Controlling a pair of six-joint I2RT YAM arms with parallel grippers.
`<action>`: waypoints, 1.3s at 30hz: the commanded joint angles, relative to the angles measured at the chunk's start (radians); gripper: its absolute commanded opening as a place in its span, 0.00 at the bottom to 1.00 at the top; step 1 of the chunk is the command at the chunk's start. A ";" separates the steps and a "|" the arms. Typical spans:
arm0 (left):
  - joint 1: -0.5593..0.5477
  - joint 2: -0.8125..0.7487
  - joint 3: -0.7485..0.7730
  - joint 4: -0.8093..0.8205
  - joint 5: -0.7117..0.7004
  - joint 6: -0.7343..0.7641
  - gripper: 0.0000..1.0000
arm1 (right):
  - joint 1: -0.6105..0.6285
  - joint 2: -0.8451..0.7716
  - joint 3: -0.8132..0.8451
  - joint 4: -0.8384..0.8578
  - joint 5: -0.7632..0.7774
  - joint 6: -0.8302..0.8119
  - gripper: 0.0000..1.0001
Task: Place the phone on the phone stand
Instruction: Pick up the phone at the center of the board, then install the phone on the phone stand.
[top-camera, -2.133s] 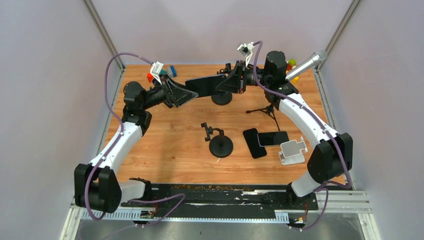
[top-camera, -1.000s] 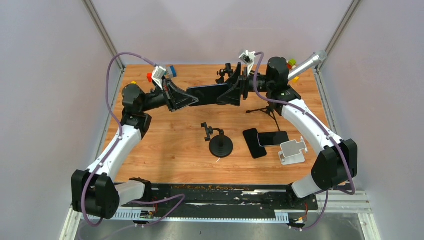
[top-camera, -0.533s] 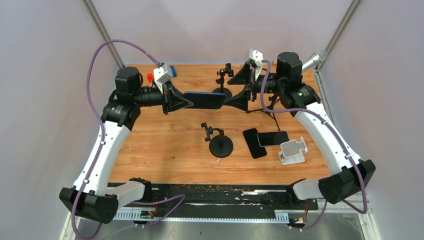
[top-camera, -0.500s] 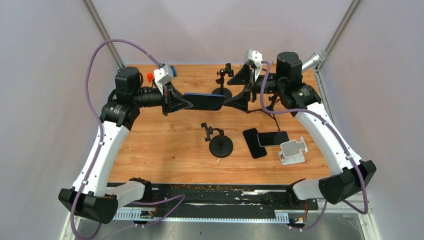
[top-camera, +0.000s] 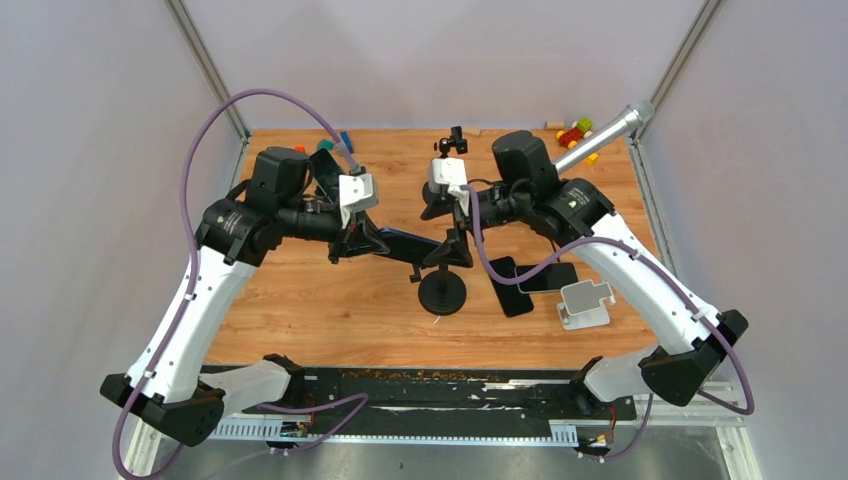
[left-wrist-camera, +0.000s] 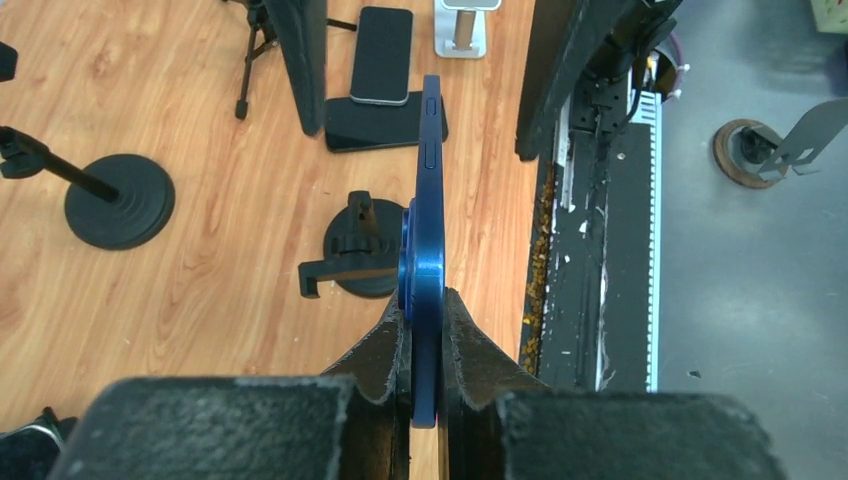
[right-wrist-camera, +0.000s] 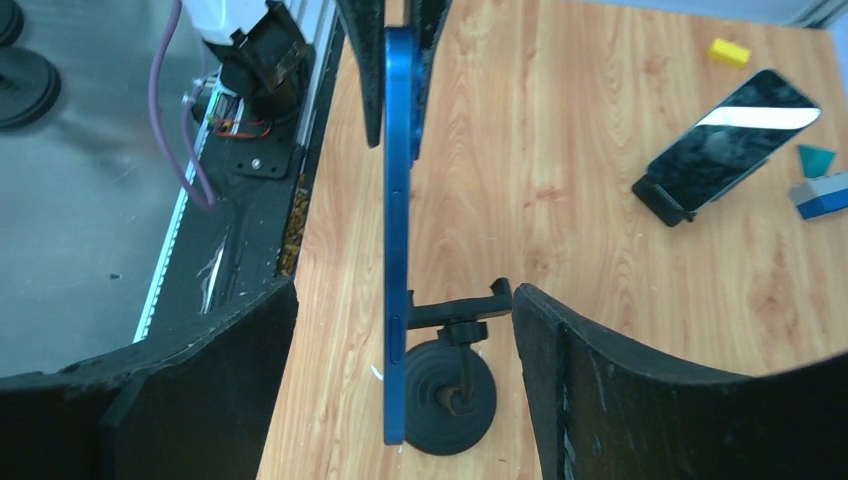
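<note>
Your left gripper pinches the near end of the blue phone, whose long axis runs straight out from the fingertips, thin edge up. The right gripper is spread, with one finger on each side of the phone's far end, touching neither face (as far as its wrist view shows). The phone stand lies below the phone, slightly left of that axis, so I judge that you must lower toward that side.

You have the phone over mid-desk, well above the stand, with the left gripper at its left end and the right gripper at its right. To the stand's right lie two more phones, overlapping, then a holder.
</note>
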 joint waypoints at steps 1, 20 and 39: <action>-0.020 -0.007 0.064 -0.019 -0.024 0.049 0.00 | 0.035 0.036 0.027 -0.070 0.027 -0.073 0.75; -0.046 -0.011 0.075 0.002 -0.047 0.055 0.00 | 0.070 0.127 0.018 -0.089 -0.041 -0.058 0.00; 0.130 -0.200 -0.387 1.095 -0.016 -0.806 0.99 | -0.122 0.008 -0.125 0.468 -0.241 0.462 0.00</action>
